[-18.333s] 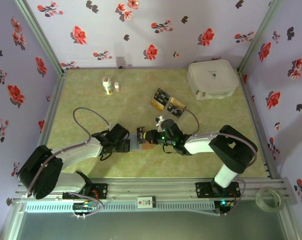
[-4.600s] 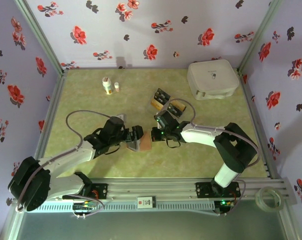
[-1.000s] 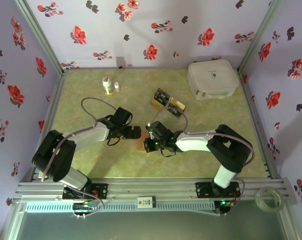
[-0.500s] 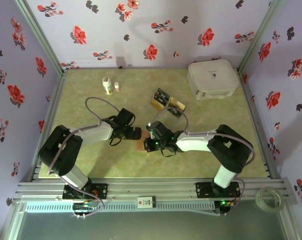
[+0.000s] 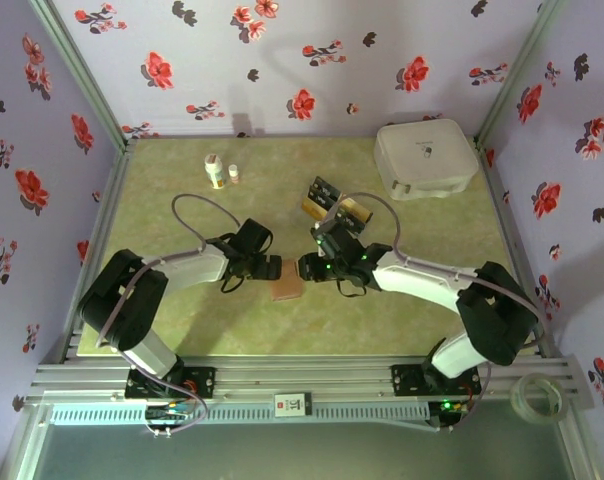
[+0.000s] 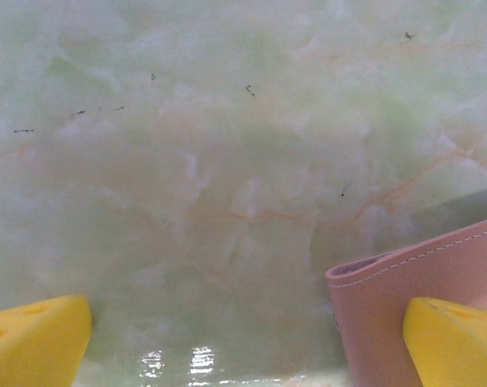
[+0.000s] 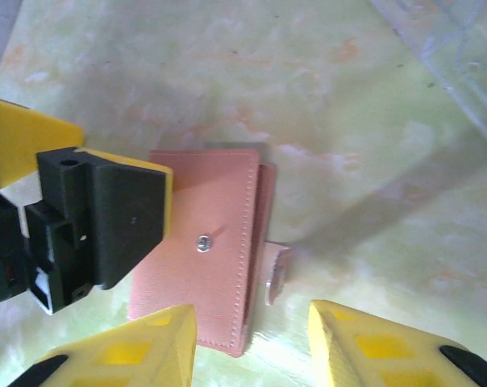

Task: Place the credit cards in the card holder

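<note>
The card holder (image 5: 285, 291) lies shut on the table, a reddish-brown leather fold with a snap stud (image 7: 202, 241) and a small tab (image 7: 277, 272). My right gripper (image 5: 308, 268) hovers over its right edge, open (image 7: 251, 348), with nothing clamped. Just to the holder's left my left gripper (image 5: 270, 267) stands wide open (image 6: 243, 347). One of the left gripper's fingers (image 7: 106, 219) lies over the holder's left edge, and the holder's corner (image 6: 389, 310) sits beside that pad. Black and gold credit cards (image 5: 325, 189) stand in the clear tray behind.
The clear plastic tray (image 5: 360, 222) stands just behind the right gripper, and its corner (image 7: 461, 56) is in the right wrist view. A white rounded case (image 5: 425, 158) sits at the back right. Two small bottles (image 5: 214, 172) stand at the back left. A tape roll (image 5: 535, 397) lies off the table.
My right gripper has opened off the card holder and shifted a little, staying close to its right edge. The holder stays flat on the table. The left gripper has moved a short way sideways.
</note>
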You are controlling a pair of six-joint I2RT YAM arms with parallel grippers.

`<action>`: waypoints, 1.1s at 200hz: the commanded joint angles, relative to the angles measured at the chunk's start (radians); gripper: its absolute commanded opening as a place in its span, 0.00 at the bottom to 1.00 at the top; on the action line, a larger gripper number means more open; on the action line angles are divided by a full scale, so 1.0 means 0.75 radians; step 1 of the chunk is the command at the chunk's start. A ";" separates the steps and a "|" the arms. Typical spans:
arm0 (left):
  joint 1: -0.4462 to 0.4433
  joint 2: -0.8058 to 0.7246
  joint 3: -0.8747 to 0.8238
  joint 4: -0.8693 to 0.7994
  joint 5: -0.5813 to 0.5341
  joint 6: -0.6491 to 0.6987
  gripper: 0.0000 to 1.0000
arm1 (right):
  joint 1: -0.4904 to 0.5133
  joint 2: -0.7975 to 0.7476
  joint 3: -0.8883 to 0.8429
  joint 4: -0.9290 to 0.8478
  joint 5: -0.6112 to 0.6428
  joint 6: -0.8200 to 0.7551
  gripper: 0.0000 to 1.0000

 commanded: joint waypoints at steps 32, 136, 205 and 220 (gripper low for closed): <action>-0.018 0.077 -0.035 -0.029 -0.084 -0.005 1.00 | -0.008 0.136 0.137 -0.167 0.066 -0.080 0.40; -0.017 0.083 -0.046 -0.025 -0.096 -0.007 1.00 | -0.026 0.247 0.216 -0.158 0.043 -0.102 0.22; -0.018 0.087 -0.049 -0.022 -0.097 -0.005 1.00 | -0.031 0.244 0.191 -0.123 -0.001 -0.094 0.00; -0.019 0.086 -0.050 -0.020 -0.098 -0.005 1.00 | -0.034 0.230 0.185 -0.099 -0.029 -0.081 0.00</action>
